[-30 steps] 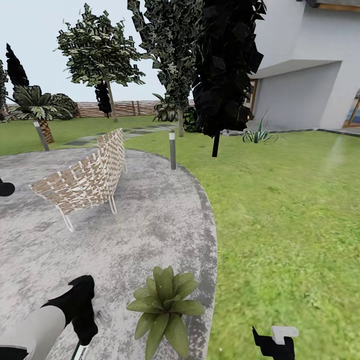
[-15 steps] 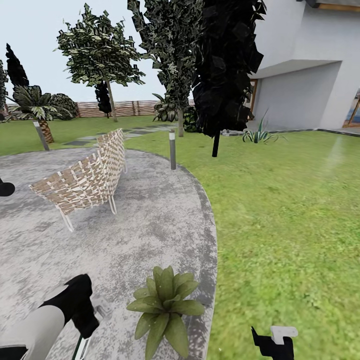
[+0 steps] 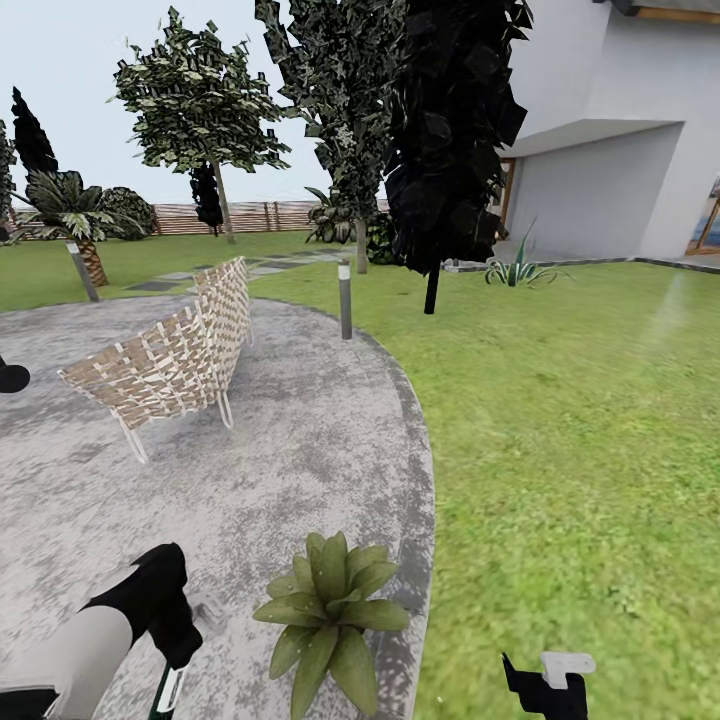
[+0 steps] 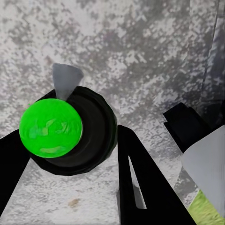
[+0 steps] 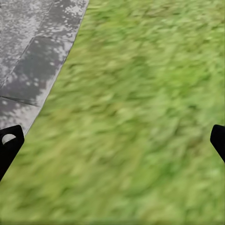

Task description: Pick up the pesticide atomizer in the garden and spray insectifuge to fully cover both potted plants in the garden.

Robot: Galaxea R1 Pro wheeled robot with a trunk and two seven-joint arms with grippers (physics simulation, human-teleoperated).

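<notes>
My left gripper (image 3: 175,660) hangs low over the grey paved patio (image 3: 280,450) at the near left, shut on the pesticide atomizer (image 3: 165,693), a slim green and pale bottle showing just under the hand. Seen from the left wrist, the atomizer (image 4: 51,126) is a bright green round cap on a dark body with a grey nozzle, held between the black fingers (image 4: 140,187). One potted plant (image 3: 325,610), a low rosette of broad green leaves hiding its pot, sits just right of that gripper. My right gripper (image 3: 545,685) (image 5: 112,145) is open above the lawn (image 3: 580,450).
A woven chair (image 3: 170,360) stands on the patio further out. A short bollard light (image 3: 345,298) marks the patio's far edge, with another (image 3: 80,268) at the left. Trees, a wooden fence (image 3: 250,215) and a white house (image 3: 620,150) lie beyond.
The left hand has shifted slightly right and up, so a little more of the atomizer shows under it. The plant, chair and right gripper stay put.
</notes>
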